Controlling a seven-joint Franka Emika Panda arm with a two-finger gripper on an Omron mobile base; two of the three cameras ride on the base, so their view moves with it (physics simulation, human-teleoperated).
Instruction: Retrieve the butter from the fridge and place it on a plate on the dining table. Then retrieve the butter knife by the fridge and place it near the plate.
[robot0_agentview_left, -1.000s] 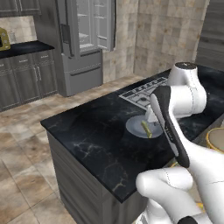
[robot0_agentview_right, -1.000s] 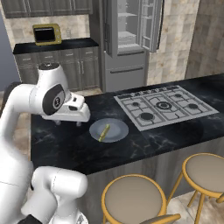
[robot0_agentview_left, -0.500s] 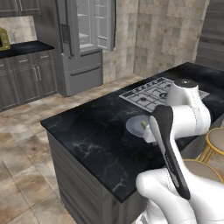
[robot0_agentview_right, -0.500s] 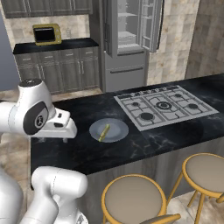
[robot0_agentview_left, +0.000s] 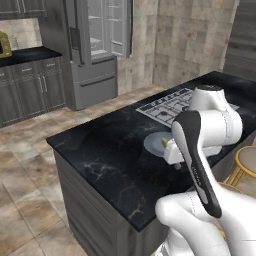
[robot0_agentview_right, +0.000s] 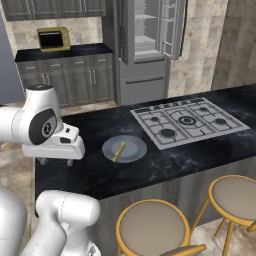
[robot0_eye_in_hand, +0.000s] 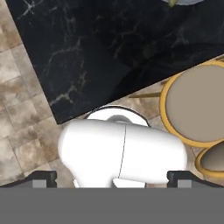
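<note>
The butter (robot0_agentview_right: 119, 151) lies on the plate (robot0_agentview_right: 131, 145) on the dining table (robot0_agentview_right: 200, 155), left of the cooktop. My gripper (robot0_agentview_right: 56, 161) hangs open and empty over the table's left end, well left of the plate, fingers pointing down. In the left base view the plate (robot0_agentview_left: 154, 141) and butter (robot0_agentview_left: 165, 142) peek out from behind my arm, with the gripper (robot0_agentview_left: 176, 165) just in front. The hand view looks down past the open gripper (robot0_eye_in_hand: 113, 177) at the table's corner (robot0_eye_in_hand: 87, 52). The fridge (robot0_agentview_right: 145, 50) stands behind with doors open. The butter knife is out of view.
A gas cooktop (robot0_agentview_right: 187, 120) sits on the island right of the plate. Two gold-framed stools (robot0_agentview_right: 152, 227) (robot0_agentview_right: 235, 197) stand along the near side. A yellow toaster oven (robot0_agentview_right: 54, 39) rests on the wall counter. Tiled floor (robot0_agentview_left: 30, 150) lies between island and fridge.
My arm has swung away from above the plate toward the island's left end. The butter stays on the plate and the gripper stays open.
</note>
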